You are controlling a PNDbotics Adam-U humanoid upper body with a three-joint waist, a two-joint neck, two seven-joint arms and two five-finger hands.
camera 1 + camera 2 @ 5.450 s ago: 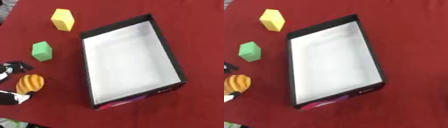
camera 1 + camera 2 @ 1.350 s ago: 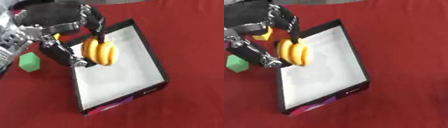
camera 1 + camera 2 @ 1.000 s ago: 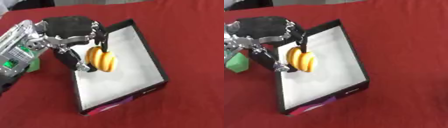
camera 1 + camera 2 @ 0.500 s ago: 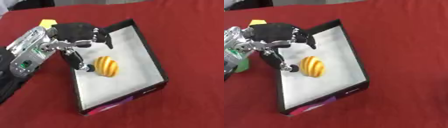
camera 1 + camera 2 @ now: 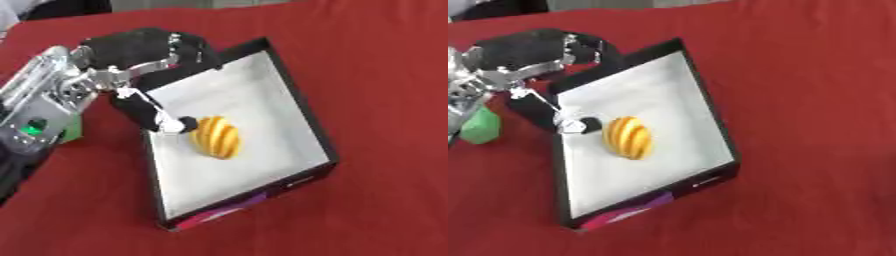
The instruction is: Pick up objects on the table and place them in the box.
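Lying free on the white floor of the box (image 5: 302, 107) at frame centre, the striped yellow object (image 5: 217, 137) is no longer held; the left hand (image 5: 144, 50), fingers spread, lifts toward upper left. A green block (image 5: 480, 127) remains outside, left edge.

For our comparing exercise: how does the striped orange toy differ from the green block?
The striped orange toy is rounded, the green block flat-faced. The toy lies inside the box; the block stands on the red table outside it, left of the left hand. Both rest free, touched by nothing.
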